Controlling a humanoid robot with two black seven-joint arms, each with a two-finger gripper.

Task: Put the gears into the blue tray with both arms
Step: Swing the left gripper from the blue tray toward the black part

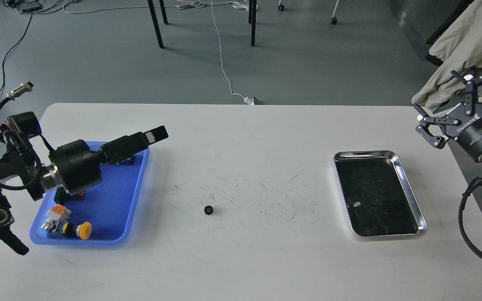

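One small black gear [208, 210] lies on the white table [266, 259], a little left of centre. The blue tray [117, 200] sits at the left and holds push-button switches, not gears. My left gripper [154, 135] reaches in from the left above the tray's far right corner, pointing right towards the table's middle. It is seen side-on, so its fingers cannot be told apart. My right gripper [441, 98] hangs open and empty off the table's right edge, beyond the steel tray.
A shiny steel tray [421, 219] with a dark bottom stands at the right. In the blue tray lie a yellow-capped switch [83, 230] and an orange-topped one [58, 211]; the left arm covers others. A beige cloth [462, 46] hangs at the far right.
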